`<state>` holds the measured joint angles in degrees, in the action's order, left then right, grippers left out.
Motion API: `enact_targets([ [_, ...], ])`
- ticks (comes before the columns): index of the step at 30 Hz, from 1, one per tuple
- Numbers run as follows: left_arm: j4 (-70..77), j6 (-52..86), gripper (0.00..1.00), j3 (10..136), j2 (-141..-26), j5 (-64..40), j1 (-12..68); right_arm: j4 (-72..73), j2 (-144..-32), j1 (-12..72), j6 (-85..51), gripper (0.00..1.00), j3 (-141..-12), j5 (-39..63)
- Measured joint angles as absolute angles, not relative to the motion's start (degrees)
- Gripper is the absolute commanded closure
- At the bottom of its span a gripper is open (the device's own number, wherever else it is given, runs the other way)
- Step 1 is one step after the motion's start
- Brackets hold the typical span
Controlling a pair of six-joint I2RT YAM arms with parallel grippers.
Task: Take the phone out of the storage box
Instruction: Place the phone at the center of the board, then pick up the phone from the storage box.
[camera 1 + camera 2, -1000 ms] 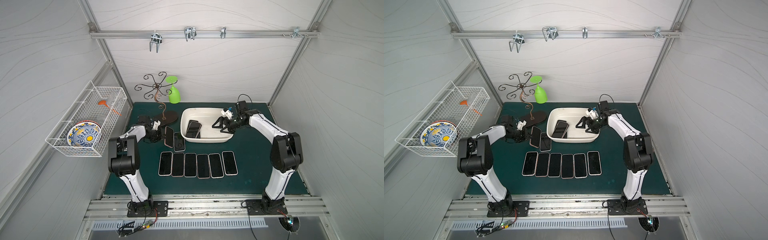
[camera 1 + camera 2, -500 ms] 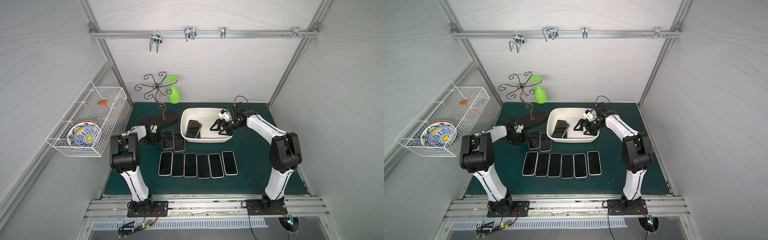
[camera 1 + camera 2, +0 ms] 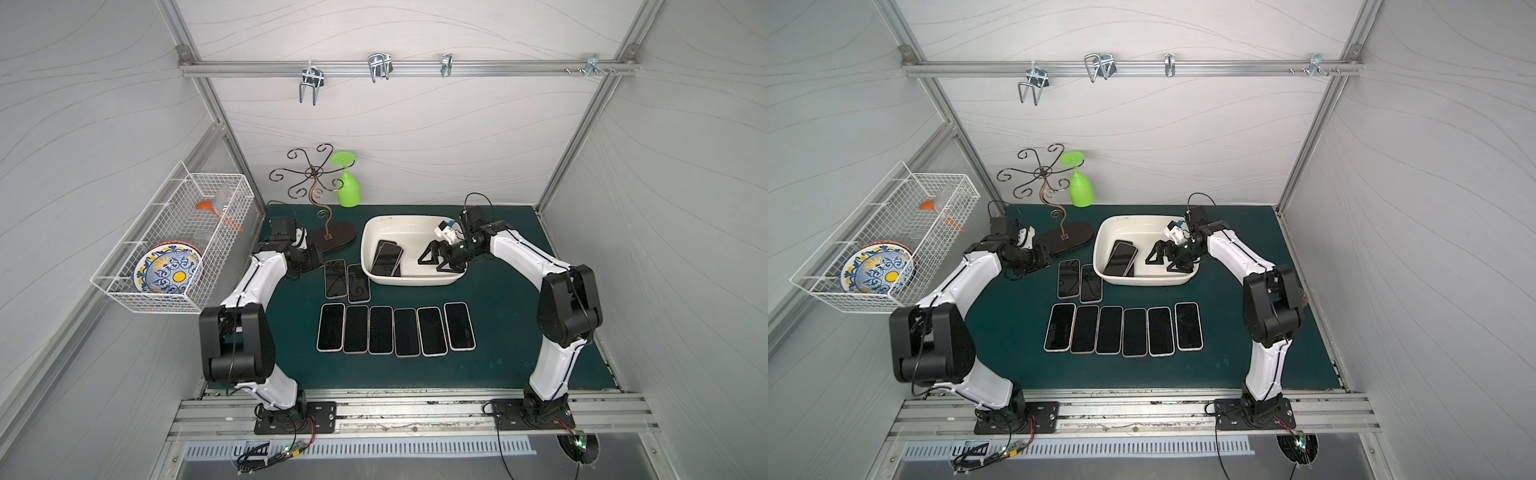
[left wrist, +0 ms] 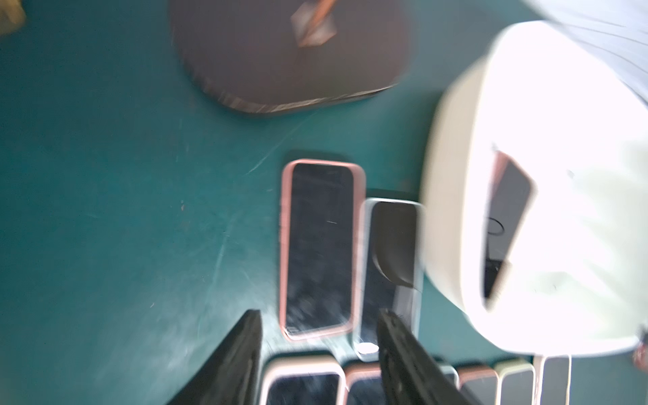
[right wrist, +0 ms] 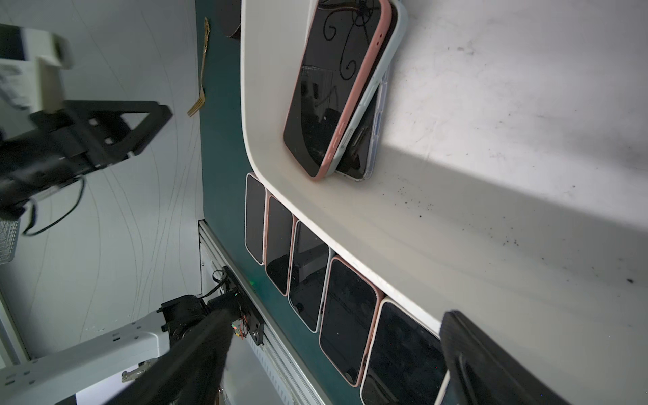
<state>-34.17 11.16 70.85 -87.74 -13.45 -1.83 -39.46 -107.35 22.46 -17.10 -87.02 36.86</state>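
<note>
Right wrist view had the pink-cased phone [image 5: 336, 87] lying inside the storage box [image 5: 491, 228], stacked on a second phone [image 5: 363, 147]. Right claw [image 3: 440, 262] hovered over the box's other end, spread wide, holding nothing. Left claw [image 4: 319, 315] was parked just outside the box by two loose phones [image 4: 319, 245] on the bench [image 4: 105, 210], fingers apart, empty too.

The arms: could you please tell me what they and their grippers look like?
The left arm and right arm have white links and bulky black joint housings. A thin black cable runs along each, looping at the wrist. The left gripper and right gripper have black fingers; the right's are hollow triangular frames. A white camera block tops each wrist.
</note>
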Motion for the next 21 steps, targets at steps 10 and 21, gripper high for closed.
enact_targets([
  [10,-40.6,4.9,0.19,86.8,-88.7,-4.4,21.1,-38.8,-98.2,19.6,-19.2,0.01,-83.1,34.9],
  [21,-46.3,3.2,0.04,101.3,-111.8,0.8,25.4,-39.1,-90.9,12.8,-18.9,0.01,-79.9,34.5],
])
